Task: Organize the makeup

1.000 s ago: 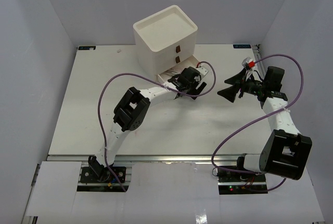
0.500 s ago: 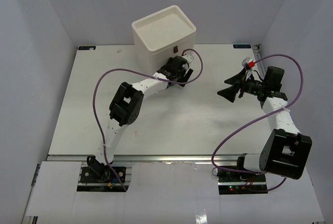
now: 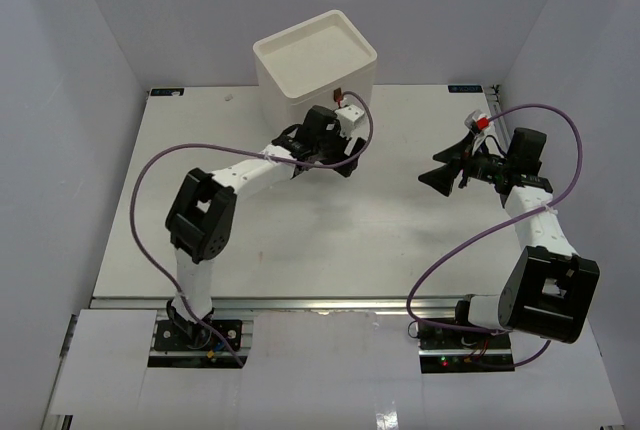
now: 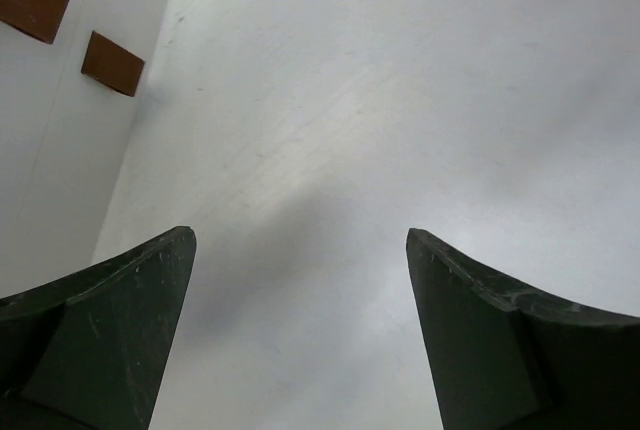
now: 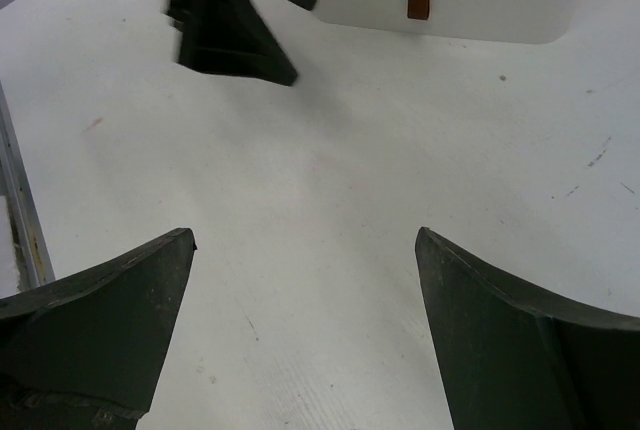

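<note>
No makeup shows in any view. The white three-drawer box (image 3: 315, 55) stands at the back of the table with all its drawers pushed in. One dark red handle (image 3: 340, 96) shows above my left arm. My left gripper (image 3: 340, 155) hovers low right in front of the box, open and empty. In the left wrist view the left gripper (image 4: 300, 240) spans bare table, with the box front (image 4: 60, 150) and two handles (image 4: 112, 62) on its left. My right gripper (image 3: 432, 170) hangs open and empty over the right middle, pointing left; the right gripper (image 5: 305, 240) frames only table.
The right wrist view shows the left gripper's fingers (image 5: 235, 20) ahead at upper left and the box front with a handle (image 5: 418, 0) beyond. Purple cables (image 3: 160, 165) loop over both arms. Grey walls enclose the table on three sides.
The bottom drawer, open a second ago, is now shut. My left arm has moved toward the box and to the left. The right arm has not moved.
</note>
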You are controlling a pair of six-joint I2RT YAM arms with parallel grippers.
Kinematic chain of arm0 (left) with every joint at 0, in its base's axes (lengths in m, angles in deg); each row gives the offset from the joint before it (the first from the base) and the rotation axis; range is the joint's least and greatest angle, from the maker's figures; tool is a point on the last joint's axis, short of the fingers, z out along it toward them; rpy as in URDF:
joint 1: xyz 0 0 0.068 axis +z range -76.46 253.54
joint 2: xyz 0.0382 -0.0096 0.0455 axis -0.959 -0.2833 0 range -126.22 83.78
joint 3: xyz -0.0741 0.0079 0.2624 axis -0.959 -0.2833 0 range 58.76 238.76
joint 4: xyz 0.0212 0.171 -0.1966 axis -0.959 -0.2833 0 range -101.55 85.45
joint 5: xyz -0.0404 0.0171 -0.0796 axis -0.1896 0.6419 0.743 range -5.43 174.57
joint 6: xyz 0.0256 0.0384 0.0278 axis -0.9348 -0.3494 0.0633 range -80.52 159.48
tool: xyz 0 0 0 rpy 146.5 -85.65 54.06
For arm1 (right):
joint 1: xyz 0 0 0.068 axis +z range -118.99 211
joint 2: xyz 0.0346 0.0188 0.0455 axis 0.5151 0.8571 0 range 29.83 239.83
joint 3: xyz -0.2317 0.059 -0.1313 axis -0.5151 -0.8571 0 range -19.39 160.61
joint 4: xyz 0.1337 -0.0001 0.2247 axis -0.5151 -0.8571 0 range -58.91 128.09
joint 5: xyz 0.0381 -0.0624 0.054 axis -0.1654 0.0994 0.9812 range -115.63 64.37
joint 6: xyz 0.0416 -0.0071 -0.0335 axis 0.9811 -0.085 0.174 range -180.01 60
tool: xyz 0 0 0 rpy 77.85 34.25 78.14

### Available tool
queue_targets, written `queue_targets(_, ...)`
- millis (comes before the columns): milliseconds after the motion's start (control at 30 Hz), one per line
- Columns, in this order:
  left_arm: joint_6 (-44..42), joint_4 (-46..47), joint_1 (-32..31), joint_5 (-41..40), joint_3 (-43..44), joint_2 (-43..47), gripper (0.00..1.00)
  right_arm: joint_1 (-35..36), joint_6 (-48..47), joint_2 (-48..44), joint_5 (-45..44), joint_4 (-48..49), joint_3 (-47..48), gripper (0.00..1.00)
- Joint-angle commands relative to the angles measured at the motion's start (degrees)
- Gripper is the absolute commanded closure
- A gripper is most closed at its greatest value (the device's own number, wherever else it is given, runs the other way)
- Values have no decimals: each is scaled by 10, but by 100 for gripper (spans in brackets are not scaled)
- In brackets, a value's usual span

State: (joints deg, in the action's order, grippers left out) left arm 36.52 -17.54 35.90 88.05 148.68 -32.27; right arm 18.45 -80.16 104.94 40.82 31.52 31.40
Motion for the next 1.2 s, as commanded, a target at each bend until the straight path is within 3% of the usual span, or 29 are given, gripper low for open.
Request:
queue_targets(0, 45, 63, 28, 175, -102, 199, 2, -6, -36, -22, -45, -35, 19, 2)
queue_targets(100, 133, 109, 92, 283, -219, 305, 2, -5, -65, -46, -124, -75, 28, 2)
queue_targets(200, 177, 149, 167, 325, -332, 404, 2, -5, -82, -81, -179, -96, 22, 4)
queue_targets(333, 177, 132, 215, 297, -424, 561, 2, 0, -82, -119, -263, -113, 4, 9)
queue_targets(500, 138, 53, 225, 184, -502, 694, 2, 4, -59, -173, -366, -112, -18, 10)
queue_targets(633, 129, 46, 225, 130, -522, 746, 2, 5, -51, -212, -393, -123, -19, 10)
queue_targets(767, 127, 45, 225, 131, -521, 744, 2, 4, -41, -241, -401, -116, -42, 10)
queue_targets(1000, 130, 48, 225, 146, -526, 743, 2, -4, 35, -293, -435, -9, -163, 10)
queue_targets(1167, 128, 47, 225, 145, -527, 745, 2, -13, 70, -298, -422, 3, -166, 10)
